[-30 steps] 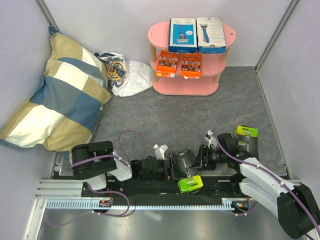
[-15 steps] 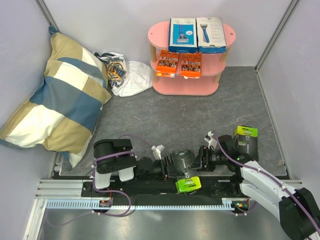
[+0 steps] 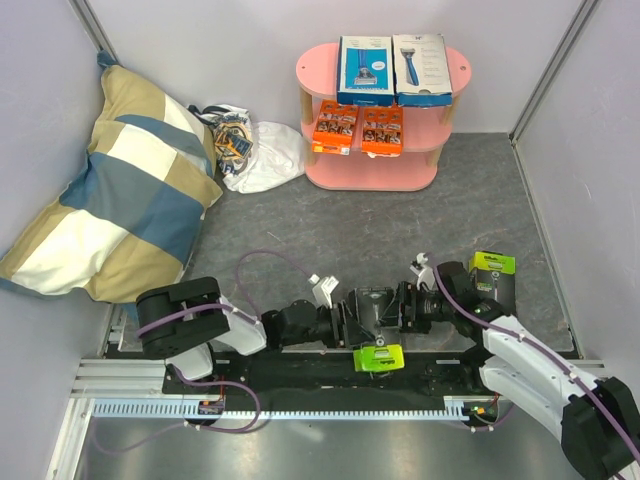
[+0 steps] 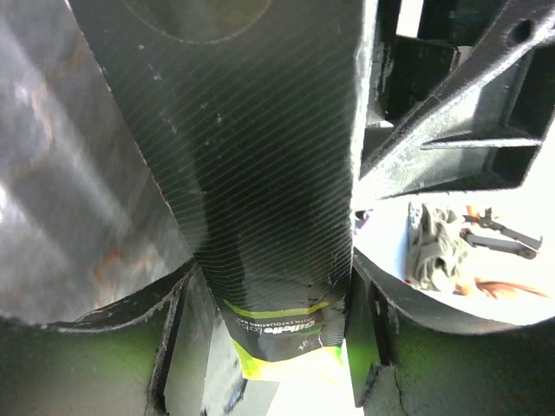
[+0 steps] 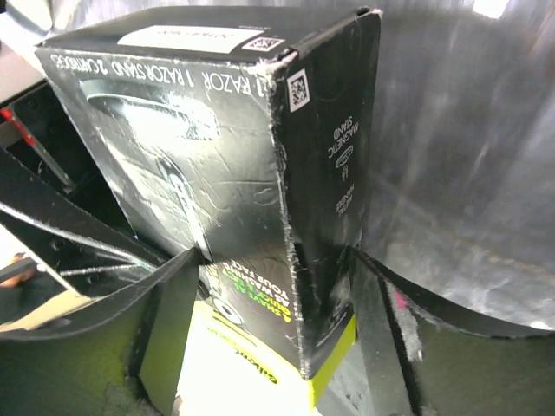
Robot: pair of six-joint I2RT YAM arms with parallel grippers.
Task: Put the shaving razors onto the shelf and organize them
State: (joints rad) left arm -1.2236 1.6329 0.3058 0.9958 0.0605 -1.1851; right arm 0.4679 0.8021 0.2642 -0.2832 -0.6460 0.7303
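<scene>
Black razor box (image 3: 372, 303), lime end toward the near rail, hung low over the tabletop (image 3: 400, 220) at its near edge. The left gripper (image 3: 350, 322) and right gripper (image 3: 400, 310) both had their jaws clamped on it from opposite sides. A lime-topped box (image 3: 492, 272) stood just right of them. Grey tabletop stretched to the pink shelf (image 3: 310, 68), which carried 2 boxes (image 3: 365, 68) and 2 orange cards (image 3: 334, 126). Compared with 0.5 s before, the box lay slightly farther from the rail.
</scene>
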